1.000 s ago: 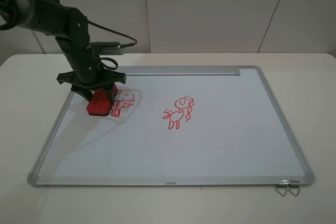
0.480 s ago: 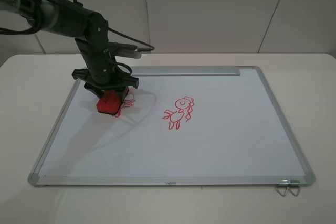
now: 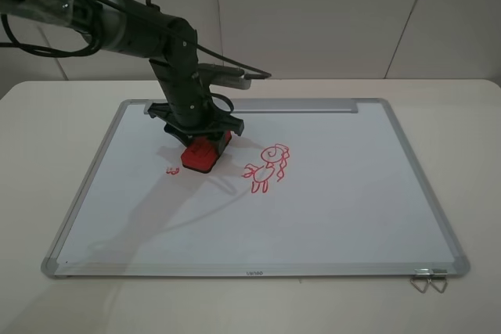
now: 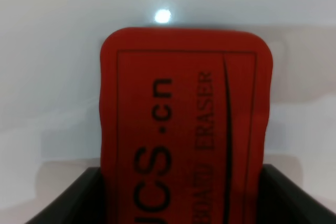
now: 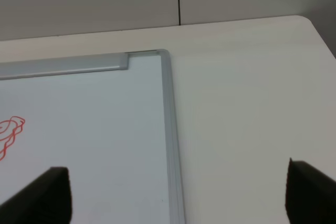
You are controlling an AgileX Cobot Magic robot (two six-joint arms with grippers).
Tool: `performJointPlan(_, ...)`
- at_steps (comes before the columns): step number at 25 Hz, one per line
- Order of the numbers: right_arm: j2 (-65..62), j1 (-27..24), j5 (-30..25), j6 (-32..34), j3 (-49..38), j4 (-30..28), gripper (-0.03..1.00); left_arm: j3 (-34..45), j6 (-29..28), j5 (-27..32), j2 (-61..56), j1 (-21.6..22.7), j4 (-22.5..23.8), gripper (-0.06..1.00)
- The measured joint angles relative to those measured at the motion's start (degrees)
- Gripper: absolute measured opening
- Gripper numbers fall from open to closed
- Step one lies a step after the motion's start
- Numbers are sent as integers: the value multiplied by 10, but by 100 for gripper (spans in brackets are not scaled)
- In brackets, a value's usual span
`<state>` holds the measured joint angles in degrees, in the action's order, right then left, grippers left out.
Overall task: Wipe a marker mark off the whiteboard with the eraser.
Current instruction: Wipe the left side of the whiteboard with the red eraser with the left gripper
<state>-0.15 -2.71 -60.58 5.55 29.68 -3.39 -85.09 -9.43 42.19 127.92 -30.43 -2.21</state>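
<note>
Left jaws: I read the left gripper (image 3: 202,141) as clamped on the eraser (image 3: 199,157); the wrist view shows dark fingers on both sides of the red block, with no gap.
Right jaws: the right gripper (image 5: 184,195) stands wide open with nothing between its fingers.
Eraser position: felt side down on the whiteboard (image 3: 329,217), in the far-left part, apparently pressed flat to the surface.
Marker mark: only a small red scrap (image 3: 172,170) shows. I judge this to be all that is left of the marker mark.
Bearing from jaws: the scrap lies just beside the eraser, toward the board's left edge and slightly toward the near edge, not touching it.
Eraser axis: its long axis runs out from between the fingers, roughly toward the near edge, so the scrap sits off a long side.
Nearer arm: left, by a wide margin. The right arm is out of the overhead view, and its camera looks at the far-right corner.
Hazard: the curly-headed doodle (image 3: 268,167) is near the eraser's other side. I would stroke away from it.
</note>
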Motion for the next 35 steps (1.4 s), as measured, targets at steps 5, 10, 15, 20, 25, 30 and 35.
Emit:
performJointPlan(5, 0, 0, 0, 0, 0, 0, 72, -3, 0, 9, 2, 0, 8, 56)
performJointPlan(10, 0, 0, 0, 0, 0, 0, 72, 10, 0, 6, -8, 12, 2, 56)
performJointPlan(15, 0, 0, 0, 0, 0, 0, 72, 63, -3, 13, -39, 59, 4, 56)
performJointPlan(20, 0, 0, 0, 0, 0, 0, 72, 110, -15, 17, -66, 116, 32, 56)
performJointPlan(25, 0, 0, 0, 0, 0, 0, 72, 121, -16, 15, -72, 129, 37, 56)
performJointPlan(30, 0, 0, 0, 0, 0, 0, 72, 122, -17, 9, -72, 113, 46, 56)
performJointPlan(35, 0, 0, 0, 0, 0, 0, 72, 123, -3, -12, -72, 73, 47, 56)
